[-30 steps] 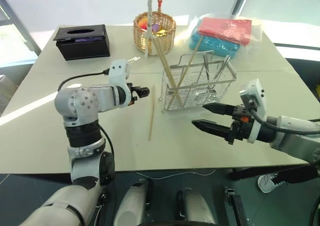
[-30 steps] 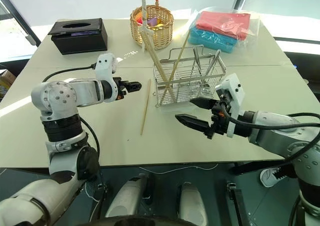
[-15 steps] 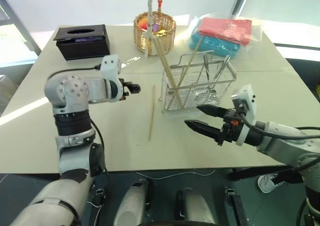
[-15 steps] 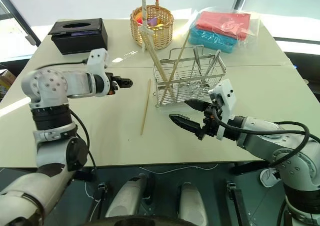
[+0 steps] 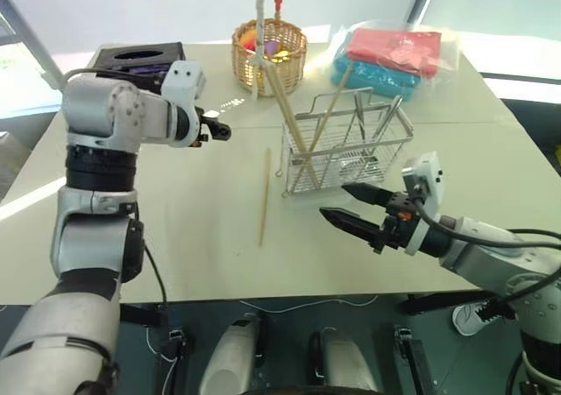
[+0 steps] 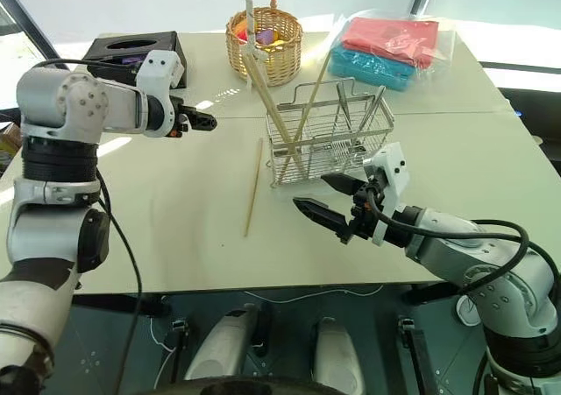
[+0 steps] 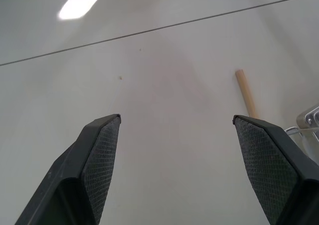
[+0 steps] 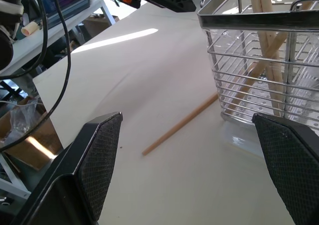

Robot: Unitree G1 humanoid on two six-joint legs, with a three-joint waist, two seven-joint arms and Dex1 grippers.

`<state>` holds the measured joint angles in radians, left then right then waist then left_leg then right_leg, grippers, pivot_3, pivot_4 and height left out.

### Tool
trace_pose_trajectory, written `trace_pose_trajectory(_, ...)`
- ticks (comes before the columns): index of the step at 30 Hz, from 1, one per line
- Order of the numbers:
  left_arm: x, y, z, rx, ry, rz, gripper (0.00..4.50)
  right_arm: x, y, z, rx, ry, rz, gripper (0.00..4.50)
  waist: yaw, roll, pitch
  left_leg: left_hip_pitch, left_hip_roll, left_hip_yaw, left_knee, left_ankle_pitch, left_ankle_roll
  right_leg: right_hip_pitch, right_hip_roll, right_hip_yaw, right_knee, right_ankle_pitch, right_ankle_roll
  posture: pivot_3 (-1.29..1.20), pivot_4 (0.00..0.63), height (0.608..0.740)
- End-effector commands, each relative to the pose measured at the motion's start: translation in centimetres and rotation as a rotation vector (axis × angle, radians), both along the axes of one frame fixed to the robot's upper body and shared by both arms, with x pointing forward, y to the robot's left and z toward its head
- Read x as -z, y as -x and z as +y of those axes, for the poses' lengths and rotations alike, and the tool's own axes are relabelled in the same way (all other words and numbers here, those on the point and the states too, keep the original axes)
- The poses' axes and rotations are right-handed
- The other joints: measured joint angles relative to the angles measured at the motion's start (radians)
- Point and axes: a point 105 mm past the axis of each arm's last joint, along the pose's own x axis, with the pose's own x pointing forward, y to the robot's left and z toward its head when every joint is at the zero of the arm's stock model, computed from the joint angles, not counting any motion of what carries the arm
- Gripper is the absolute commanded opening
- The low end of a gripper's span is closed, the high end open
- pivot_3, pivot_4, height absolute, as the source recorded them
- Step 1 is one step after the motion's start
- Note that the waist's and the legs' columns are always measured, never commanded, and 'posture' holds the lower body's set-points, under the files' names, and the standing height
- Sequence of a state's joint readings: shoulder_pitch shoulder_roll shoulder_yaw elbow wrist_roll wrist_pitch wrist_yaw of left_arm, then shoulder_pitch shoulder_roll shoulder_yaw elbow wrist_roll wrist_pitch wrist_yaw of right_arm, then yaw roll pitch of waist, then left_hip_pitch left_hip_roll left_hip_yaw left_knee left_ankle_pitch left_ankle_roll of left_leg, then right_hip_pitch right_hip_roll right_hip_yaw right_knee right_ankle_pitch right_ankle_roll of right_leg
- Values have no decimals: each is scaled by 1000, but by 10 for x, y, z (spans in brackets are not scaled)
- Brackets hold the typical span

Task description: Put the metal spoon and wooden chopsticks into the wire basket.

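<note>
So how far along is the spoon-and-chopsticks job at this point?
Mostly done, it appears. Wooden chopsticks already lean inside the wire basket, and slim metal utensils stand in it too; whether one is the spoon I can't tell. Nothing is in hand: the left gripper and right gripper both hang with jaws open. Left to do: one chopstick lies on the table beside the basket.

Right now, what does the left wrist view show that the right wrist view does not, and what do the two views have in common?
Left wrist view only: a thin dark seam line in the bare table. Right wrist view only: the right gripper, open; most of the wire basket with wooden chopsticks leaning inside; a cluttered area with cables beyond the table edge. Both: the left gripper, at the top edge of the right wrist view; a loose chopstick lying flat on the table beside the basket; in the left wrist view, its end and a corner of the basket.
</note>
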<state>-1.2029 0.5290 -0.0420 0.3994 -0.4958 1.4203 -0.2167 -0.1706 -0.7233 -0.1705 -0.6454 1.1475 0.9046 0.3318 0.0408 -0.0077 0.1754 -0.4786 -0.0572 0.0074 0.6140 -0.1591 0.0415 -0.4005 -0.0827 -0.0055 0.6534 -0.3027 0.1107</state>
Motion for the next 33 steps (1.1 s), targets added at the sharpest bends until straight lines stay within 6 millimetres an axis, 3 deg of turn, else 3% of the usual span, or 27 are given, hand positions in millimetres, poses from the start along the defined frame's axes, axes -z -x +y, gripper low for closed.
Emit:
trace_pose_trajectory(1,-22,-6,-18,63,57,-30,3805,-11,4,5,-17,-14,-64,4347,-1,0,0,0,0,0,0,0,0,0,0,0,0,0,0,0,150,740)
trace_pose_trajectory(9,-10,1,-51,128,196,119,3805,-9,7,6,-13,-21,-59,4347,-7,0,0,-1,0,0,0,0,1,3,0,0,0,0,0,0,150,740)
trace_pose_trajectory(17,21,20,-59,171,148,240,3805,-10,7,7,-12,-26,-60,4347,-3,0,0,0,0,0,1,0,1,3,0,0,1,0,0,0,150,740)
trace_pose_trajectory(33,56,37,-69,257,21,333,3805,-9,4,11,6,-54,-60,4347,-3,0,0,0,0,0,1,0,1,3,0,0,1,0,0,0,150,740)
